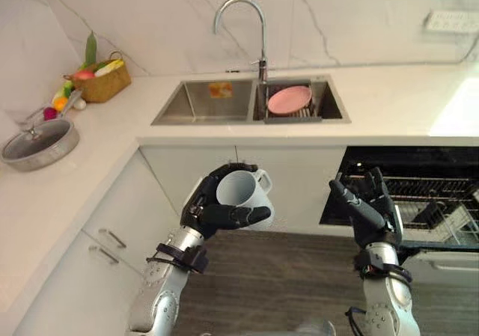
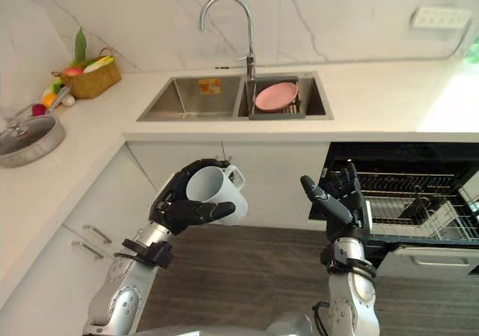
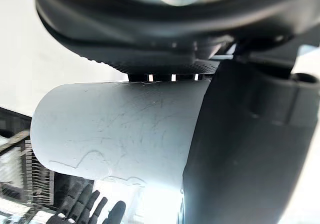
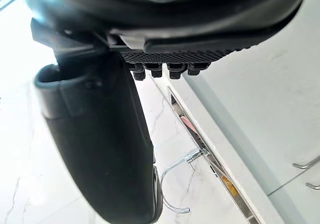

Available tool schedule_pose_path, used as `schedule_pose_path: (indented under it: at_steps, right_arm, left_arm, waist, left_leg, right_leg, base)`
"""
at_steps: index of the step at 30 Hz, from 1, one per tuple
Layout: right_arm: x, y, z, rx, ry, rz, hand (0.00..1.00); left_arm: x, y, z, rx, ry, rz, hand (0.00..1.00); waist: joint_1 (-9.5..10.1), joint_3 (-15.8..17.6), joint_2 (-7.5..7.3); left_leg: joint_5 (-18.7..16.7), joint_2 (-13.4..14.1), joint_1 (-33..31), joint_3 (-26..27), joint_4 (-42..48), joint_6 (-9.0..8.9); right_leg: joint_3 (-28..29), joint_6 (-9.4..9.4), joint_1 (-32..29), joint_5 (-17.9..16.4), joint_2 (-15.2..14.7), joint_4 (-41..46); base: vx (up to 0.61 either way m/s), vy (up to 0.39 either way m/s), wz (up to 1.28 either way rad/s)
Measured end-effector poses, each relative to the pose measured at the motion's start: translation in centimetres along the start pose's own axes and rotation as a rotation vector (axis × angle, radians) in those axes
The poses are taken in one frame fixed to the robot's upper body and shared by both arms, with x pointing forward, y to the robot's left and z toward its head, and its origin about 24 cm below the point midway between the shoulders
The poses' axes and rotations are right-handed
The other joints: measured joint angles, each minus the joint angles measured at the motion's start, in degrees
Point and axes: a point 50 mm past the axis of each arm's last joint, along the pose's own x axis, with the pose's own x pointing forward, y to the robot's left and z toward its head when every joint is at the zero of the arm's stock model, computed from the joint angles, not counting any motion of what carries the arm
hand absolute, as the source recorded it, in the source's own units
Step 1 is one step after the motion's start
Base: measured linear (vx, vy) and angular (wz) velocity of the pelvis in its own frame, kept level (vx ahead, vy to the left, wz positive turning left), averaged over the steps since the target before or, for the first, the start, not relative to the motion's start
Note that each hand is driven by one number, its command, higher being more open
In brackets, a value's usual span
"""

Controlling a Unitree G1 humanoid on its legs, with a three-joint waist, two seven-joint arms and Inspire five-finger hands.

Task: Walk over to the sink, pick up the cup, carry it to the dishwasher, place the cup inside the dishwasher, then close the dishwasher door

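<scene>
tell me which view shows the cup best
The left eye view: the whole cup, rim and handle, sits in the left hand, whose fingers curl round it. The right eye view shows much the same. The left wrist view has its side wall from very close, handle out of sight.

You will find no text, number or sign here that you can read. The one label is a small orange sticker (image 1: pixel 220 90) on the back wall of the left sink basin (image 1: pixel 187 110), at about 9 o'clock from the pink plate (image 1: pixel 289 99); its print is too small to make out. The cup (image 3: pixel 120 129) shows faint raised marks near one end in the left wrist view, not legible.
</scene>
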Motion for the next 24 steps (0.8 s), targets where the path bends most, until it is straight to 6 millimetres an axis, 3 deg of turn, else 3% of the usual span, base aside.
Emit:
schedule_pose_path:
  at_steps: [2, 4, 5, 6, 7, 8, 9, 11, 13, 14, 16, 18, 19, 21, 22, 23, 24]
  right_arm:
    - [0.0, -0.1, 0.0, 0.001, 0.000, -0.005, 1.00]
    - [-0.1, -0.6, 0.3, 0.007, -0.011, -0.026, 1.00]
    - [-0.1, -0.9, 0.5, 0.008, -0.022, -0.044, 1.00]
    - [-0.1, -1.2, 0.8, 0.007, -0.033, -0.058, 1.00]
    - [0.0, -1.6, 1.0, -0.002, -0.037, -0.073, 1.00]
    - [0.2, -1.9, 1.5, -0.009, -0.058, -0.088, 1.00]
    - [0.7, -1.7, 1.8, -0.003, -0.073, -0.083, 1.00]
    - [0.8, -1.2, 1.7, 0.001, -0.075, -0.063, 1.00]
    - [0.6, -1.1, 1.8, -0.004, -0.095, -0.057, 1.00]
    - [0.4, -1.3, 1.9, -0.010, -0.103, -0.070, 1.00]
    - [-0.1, -1.9, 1.8, -0.020, -0.096, -0.092, 1.00]
    - [-0.1, -1.9, 1.8, -0.022, -0.094, -0.092, 1.00]
    - [0.1, -1.8, 1.8, -0.030, -0.092, -0.075, 1.00]
    - [0.4, -1.5, 1.8, -0.027, -0.089, -0.062, 1.00]
    - [0.8, -0.9, 1.9, -0.029, -0.092, -0.030, 1.00]
    - [1.0, -0.7, 2.0, -0.030, -0.095, -0.014, 1.00]
    - [1.4, -0.2, 2.2, -0.033, -0.102, 0.009, 1.00]
  left_arm:
    - [0.4, -0.1, 0.2, 0.009, -0.007, 0.011, 0.00]
    - [0.9, -0.3, 0.5, 0.016, -0.018, -0.007, 0.00]
    - [1.1, -0.5, 0.7, 0.022, -0.025, -0.025, 0.00]
    - [1.2, -0.7, 0.8, 0.027, -0.024, -0.040, 0.00]
    - [1.3, -1.0, 0.4, 0.009, -0.013, -0.044, 0.00]
    - [1.6, -1.7, 0.6, 0.016, -0.013, -0.070, 0.00]
    - [2.0, -1.9, 0.9, 0.017, -0.032, -0.082, 0.00]
    - [2.3, -1.9, 1.2, 0.021, -0.043, -0.078, 0.00]
    - [2.4, -1.8, 1.4, 0.025, -0.047, -0.088, 0.00]
    - [2.4, -1.9, 1.3, 0.017, -0.035, -0.106, 0.00]
    - [2.4, -2.2, 1.2, -0.023, -0.031, -0.142, 0.00]
    - [2.4, -2.1, 1.2, -0.039, -0.033, -0.144, 0.00]
    - [2.3, -1.9, 1.2, -0.039, -0.029, -0.127, 0.00]
    - [2.3, -1.6, 1.1, -0.042, -0.027, -0.108, 0.00]
    - [2.3, -1.4, 0.9, -0.046, -0.018, -0.077, 0.00]
    - [2.3, -1.3, 0.8, -0.046, -0.019, -0.067, 0.00]
    - [2.3, -1.2, 0.5, -0.056, -0.023, -0.053, 0.00]
  waist:
    - [-0.18, 0.48, 0.02]
    - [-0.29, 0.91, -0.01]
    - [-0.18, 1.30, -0.51]
    - [-0.45, 2.04, -0.74]
    - [-0.27, 2.08, 0.65]
    - [0.04, 1.82, 2.57]
    - [0.30, 2.70, 3.59]
    - [0.45, 3.11, 3.21]
    - [0.40, 3.08, 2.59]
    - [0.10, 2.84, 3.38]
    - [0.07, 2.57, 3.77]
    - [0.17, 2.33, 3.94]
    - [0.33, 0.98, 4.99]
    - [0.89, 0.46, 5.00]
    - [1.78, -0.02, 5.49]
    - [2.14, 0.06, 5.38]
    - [2.88, -0.24, 5.90]
  left_leg:
    - [-0.02, 0.74, 2.25, 1.68, -2.04, -0.22]
    - [-0.80, 2.12, 3.22, 3.38, -2.70, -1.66]
    - [-1.86, 2.49, 3.92, 4.61, -2.53, -3.00]
    - [-2.97, 2.42, 5.10, 5.28, -1.80, -4.86]
    - [-3.22, 3.26, 5.21, 5.34, -2.09, -5.34]
    - [-2.95, 4.04, 5.97, 6.45, -3.71, -5.43]
    - [-2.79, 4.62, 7.62, 8.81, -4.69, -5.84]
    - [-4.05, 4.49, 9.92, 10.77, -5.50, -5.62]
    - [-6.50, 3.58, 11.33, 12.05, -4.92, -5.77]
    - [-7.48, 3.41, 11.49, 11.90, -4.93, -4.91]
    - [-8.37, 3.04, 11.55, 10.96, -5.08, -3.46]
    - [-10.00, 2.73, 11.90, 10.82, -4.87, -0.89]
    - [-10.60, 3.15, 11.86, 11.74, -1.38, 2.32]
    - [-10.00, 5.71, 9.11, 12.12, 8.94, 2.54]
    - [-6.70, 10.07, 4.69, 11.65, 24.09, 1.42]
    - [-5.06, 11.49, 2.41, 9.96, 29.87, -1.10]
    - [-5.77, 11.89, -1.78, 5.91, 38.93, -5.04]
  right_leg:
    - [-5.16, -1.14, -2.05, -4.32, 2.90, -5.40]
    - [-8.31, -2.70, -3.55, -4.84, 7.70, -17.52]
    - [-10.30, -4.23, -3.81, -2.07, 9.93, -28.54]
    - [-11.79, -8.57, -1.98, 6.24, 11.49, -35.37]
    - [-11.98, -8.25, -1.48, 7.03, 13.34, -37.01]
    - [-11.73, -9.07, -2.12, 7.72, 15.58, -37.49]
    - [-13.41, -9.27, -3.26, 7.58, 16.28, -35.21]
    - [-17.02, -11.67, -4.26, 5.55, 16.08, -31.55]
    - [-17.80, -12.91, -4.28, 1.74, 15.40, -30.03]
    - [-17.67, -12.27, -4.43, 1.07, 15.44, -29.63]
    - [-17.70, -12.40, -4.73, -0.08, 15.46, -28.57]
    - [-17.80, -12.36, -5.61, -2.57, 14.44, -25.44]
    - [-18.18, -12.49, -5.86, -6.04, 13.72, -23.01]
    - [-16.97, -12.38, -5.66, -7.42, 13.66, -22.10]
    - [-15.01, -12.12, -4.44, -7.81, 14.31, -21.87]
    - [-13.68, -12.29, -4.06, -8.14, 14.49, -21.83]
    - [-11.88, -12.13, -3.26, -8.79, 15.31, -21.88]
  base:
    - [0.21, -0.043, -0.52]
    - [0.19, -0.121, -0.51]
    - [0.23, -0.153, -0.46]
    - [0.25, -0.131, -0.53]
    - [0.27, -0.081, -0.64]
    - [0.20, -0.047, -0.93]
    - [0.15, -0.052, -0.99]
    - [0.03, -0.064, -0.96]
    - [0.00, -0.028, -0.65]
    - [-0.01, 0.023, -0.23]
    - [0.01, 0.033, -0.07]
    - [0.12, 0.008, -0.08]
    - [0.23, -0.024, -0.16]
    - [0.26, -0.077, -0.38]
    - [0.24, -0.099, -0.57]
    - [0.31, -0.040, -0.80]
    - [0.23, 0.027, -0.69]
